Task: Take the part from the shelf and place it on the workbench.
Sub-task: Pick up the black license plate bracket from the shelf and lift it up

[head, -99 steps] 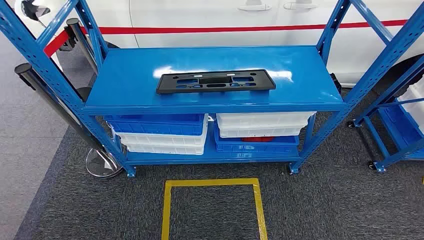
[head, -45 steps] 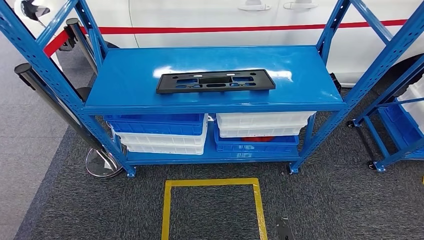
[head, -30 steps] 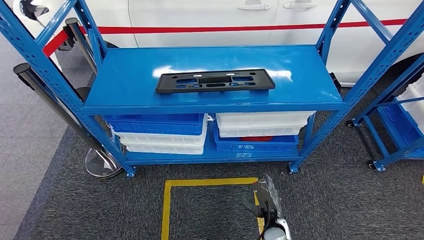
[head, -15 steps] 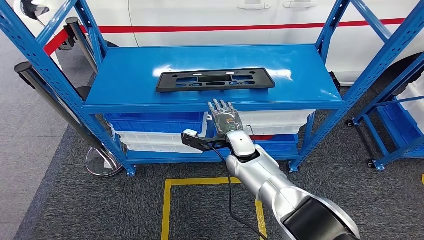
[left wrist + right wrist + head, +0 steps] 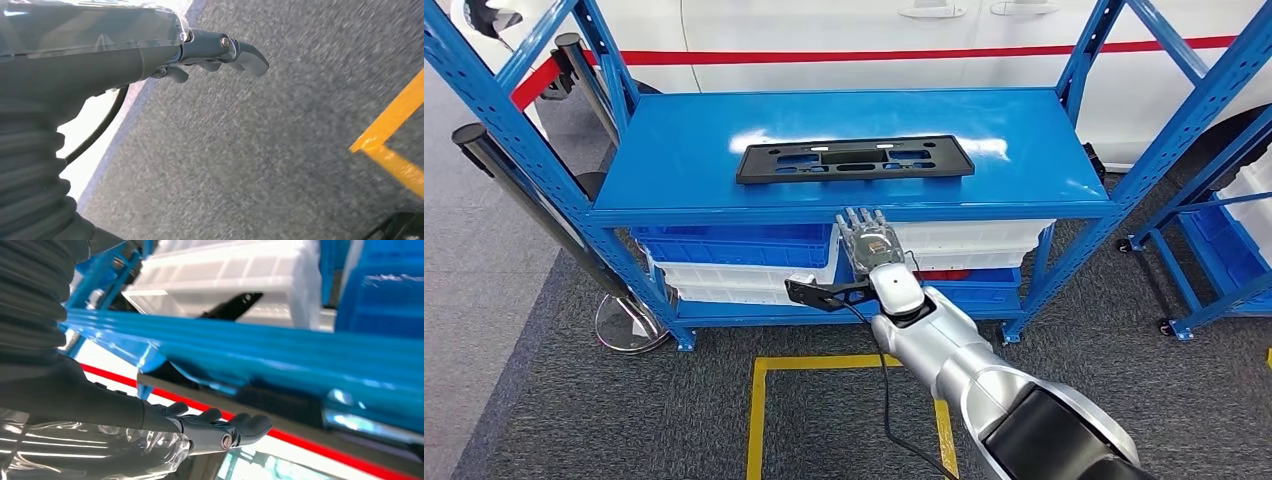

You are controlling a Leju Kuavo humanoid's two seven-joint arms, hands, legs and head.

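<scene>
A flat black plastic part (image 5: 855, 159) with several cut-outs lies on the upper blue shelf (image 5: 684, 150), near its front edge. My right hand (image 5: 870, 238) is raised in front of the shelf's front lip, just below the part, its fingers stretched out together and holding nothing. In the right wrist view the right hand (image 5: 210, 427) hovers level with the shelf edge (image 5: 260, 352), with the black part (image 5: 280, 407) showing beyond it. In the left wrist view my left hand (image 5: 220, 52) hangs over the grey carpet with nothing in it.
Blue and white bins (image 5: 754, 265) are stacked on the lower shelf. Blue uprights (image 5: 514, 130) frame both sides of the rack. A yellow taped square (image 5: 849, 365) marks the carpet in front. A stanchion base (image 5: 629, 325) stands at the left, and another blue rack (image 5: 1224, 250) at the right.
My right arm has risen from below into view and reached up to the shelf's front edge; in the last half second the hand moved slightly lower and back from the lip. The part has not moved.
</scene>
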